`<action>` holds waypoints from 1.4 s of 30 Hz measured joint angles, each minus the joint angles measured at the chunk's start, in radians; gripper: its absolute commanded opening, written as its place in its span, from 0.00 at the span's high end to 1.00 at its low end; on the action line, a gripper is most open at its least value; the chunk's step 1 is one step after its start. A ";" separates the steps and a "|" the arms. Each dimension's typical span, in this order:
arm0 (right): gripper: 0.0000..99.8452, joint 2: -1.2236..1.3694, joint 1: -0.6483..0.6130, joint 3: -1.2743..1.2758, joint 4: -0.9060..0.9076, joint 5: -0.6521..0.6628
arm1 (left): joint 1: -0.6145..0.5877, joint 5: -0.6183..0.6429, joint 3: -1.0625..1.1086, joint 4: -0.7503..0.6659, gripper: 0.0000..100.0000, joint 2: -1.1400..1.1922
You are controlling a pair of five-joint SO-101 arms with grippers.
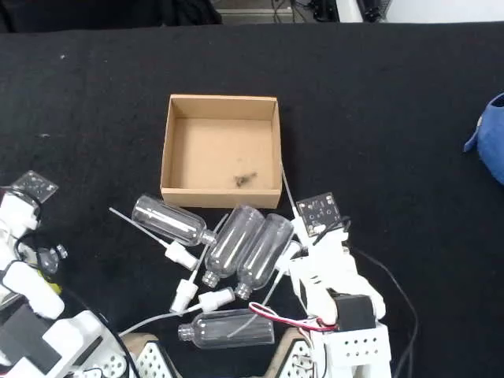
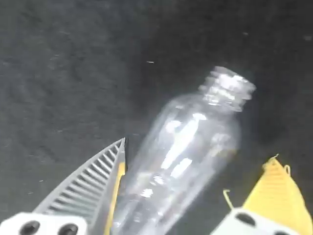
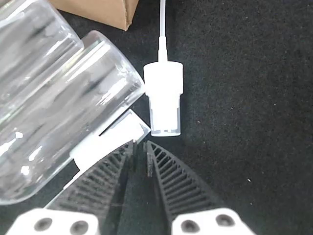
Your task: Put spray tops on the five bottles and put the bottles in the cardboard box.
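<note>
Early yet: no bottle capped, cardboard box (image 1: pixel 167 150) empty (bar a dark scrap on its floor). Four clear bottles (image 1: pixel 236 240) lie loose on the black table (image 1: pixel 394 118) just in front of the box, with white spray tops scattered among them. The fifth bottle (image 2: pixel 186 147) sits between the jaws of the left gripper (image 2: pixel 198 151). Those jaws are spread wide, the grey one against the bottle's side and the yellow one clear of it, so no grip. Right gripper (image 3: pixel 139 146) is closed to a slit and empty. Its tips sit just short of a spray top (image 3: pixel 164 98) lying beside a bottle, dip tube pointing towards the box corner.

Step in hand, by my reading: securing the first bottle-and-top pair. Next, the right claw needs to open, straddle the top's white collar and close. The left needs to clamp its bottle, neck left exposed.
</note>
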 measured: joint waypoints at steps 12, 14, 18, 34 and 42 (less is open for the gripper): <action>0.99 0.000 0.000 0.000 0.000 0.000 | -0.081 0.000 0.009 0.031 0.71 0.000; 0.99 0.000 0.000 0.000 0.000 0.000 | -0.095 0.000 0.028 0.028 0.71 0.000; 0.99 0.000 0.000 0.000 0.000 0.000 | -0.114 0.000 0.037 0.021 0.77 0.000; 0.99 0.000 0.000 0.000 0.000 0.000 | -0.121 0.006 0.083 0.120 0.93 0.000; 0.99 0.000 0.000 0.000 0.000 0.000 | -0.101 0.006 -0.020 0.255 0.68 0.000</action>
